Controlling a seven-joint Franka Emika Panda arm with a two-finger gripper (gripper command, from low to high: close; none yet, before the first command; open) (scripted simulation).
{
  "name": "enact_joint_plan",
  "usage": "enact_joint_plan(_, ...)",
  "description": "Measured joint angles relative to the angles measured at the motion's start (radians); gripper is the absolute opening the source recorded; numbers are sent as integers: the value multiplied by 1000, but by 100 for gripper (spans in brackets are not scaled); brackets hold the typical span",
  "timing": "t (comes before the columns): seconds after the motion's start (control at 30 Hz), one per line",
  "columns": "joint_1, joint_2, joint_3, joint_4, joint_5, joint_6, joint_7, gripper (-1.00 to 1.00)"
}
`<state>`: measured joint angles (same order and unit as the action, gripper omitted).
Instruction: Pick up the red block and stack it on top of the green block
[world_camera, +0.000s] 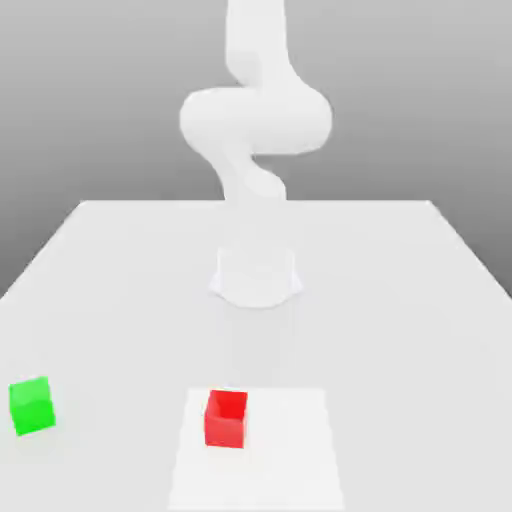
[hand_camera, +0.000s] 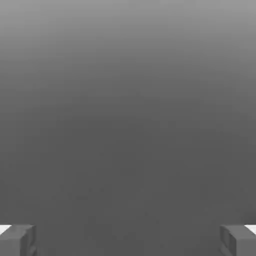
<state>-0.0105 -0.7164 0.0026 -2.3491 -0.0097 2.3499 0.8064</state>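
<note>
Red block (world_camera: 226, 420) near worktop (world_camera: 400, 350) front edge, pincer (hand_camera: 128, 242) apart and empty: your pick-up's still ahead, so descend over it.

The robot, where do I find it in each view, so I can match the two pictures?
Exterior view: the white arm is in the upper middle, above its base on the table.
Hand view: the gripper shows as two widely separated fingers at the picture's edge.
Shared landmark: plain grey backdrop, behind the table in one and apparently behind the fingers in the other.
</note>
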Motion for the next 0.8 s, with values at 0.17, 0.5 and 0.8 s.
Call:
enact_joint_plan(0.17, -23, 195, 0, -109, -20, 114, 13, 0)
enact_joint_plan(0.5, -51, 558, -24, -316, -27, 329, 16, 0)
enact_joint_plan(0.8, -67, 884, -20, -394, 25, 561, -22, 0)
